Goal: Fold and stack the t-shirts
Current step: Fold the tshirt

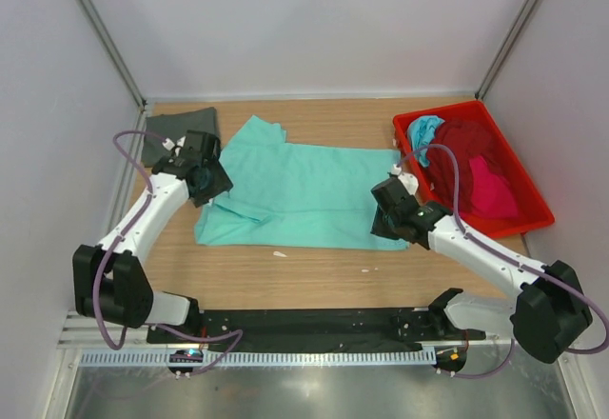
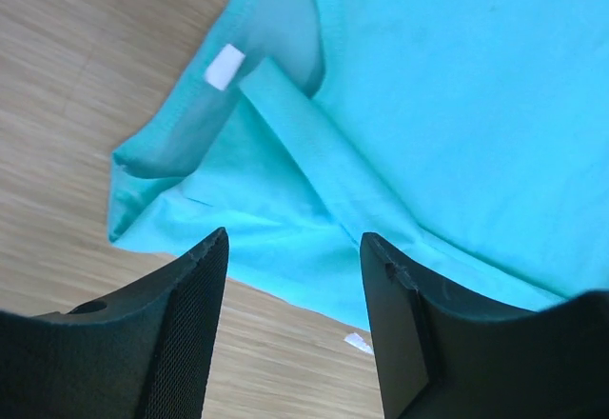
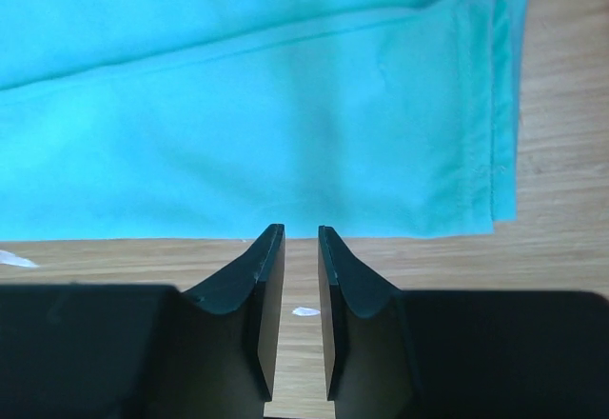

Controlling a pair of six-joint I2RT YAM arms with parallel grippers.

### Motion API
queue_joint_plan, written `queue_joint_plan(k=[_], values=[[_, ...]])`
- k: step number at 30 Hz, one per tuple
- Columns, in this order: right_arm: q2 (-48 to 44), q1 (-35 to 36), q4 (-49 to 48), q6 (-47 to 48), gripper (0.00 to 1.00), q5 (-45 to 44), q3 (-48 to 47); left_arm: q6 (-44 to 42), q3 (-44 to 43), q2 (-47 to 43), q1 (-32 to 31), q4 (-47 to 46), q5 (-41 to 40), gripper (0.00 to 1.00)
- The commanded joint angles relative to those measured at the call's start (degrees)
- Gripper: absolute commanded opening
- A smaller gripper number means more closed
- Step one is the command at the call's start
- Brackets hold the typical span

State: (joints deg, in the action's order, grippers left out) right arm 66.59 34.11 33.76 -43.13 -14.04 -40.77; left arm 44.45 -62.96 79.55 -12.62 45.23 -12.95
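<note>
A mint green t-shirt (image 1: pixel 304 190) lies spread flat across the middle of the table, partly folded lengthwise. My left gripper (image 1: pixel 205 179) hovers at its left end, open and empty. The left wrist view shows its jaws (image 2: pixel 293 248) just short of the shirt's collar end (image 2: pixel 457 105), where a white label (image 2: pixel 225 67) shows. At the shirt's front right corner my right gripper (image 1: pixel 385 219) stands over the cloth. Its fingers (image 3: pixel 301 233) are a narrow gap apart with nothing between them, close to the folded edge (image 3: pixel 285 124). A dark grey t-shirt (image 1: pixel 186 129) lies at the back left.
At the right stands a red tray (image 1: pixel 438 109) that holds maroon (image 1: pixel 466 143), pink (image 1: pixel 490 190) and turquoise (image 1: pixel 425 131) t-shirts in a heap. A small white scrap (image 1: pixel 279 253) lies on the wood in front of the mint shirt. White walls close in the table.
</note>
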Motion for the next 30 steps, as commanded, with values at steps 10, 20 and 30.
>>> queue_joint_plan(k=[10,20,30], values=[[3.46,1.14,-1.15,6.57,0.27,-3.80,-12.40,0.20,-1.46,12.02,-0.03,-6.65,7.85,0.62],[4.34,1.31,-1.85,6.40,0.28,-3.97,-10.38,0.38,-5.24,19.77,-0.03,-8.32,7.59,0.57],[6.10,1.22,-3.08,6.05,0.27,-3.80,-9.32,0.29,-6.65,21.09,-0.30,-6.65,6.19,0.51]])
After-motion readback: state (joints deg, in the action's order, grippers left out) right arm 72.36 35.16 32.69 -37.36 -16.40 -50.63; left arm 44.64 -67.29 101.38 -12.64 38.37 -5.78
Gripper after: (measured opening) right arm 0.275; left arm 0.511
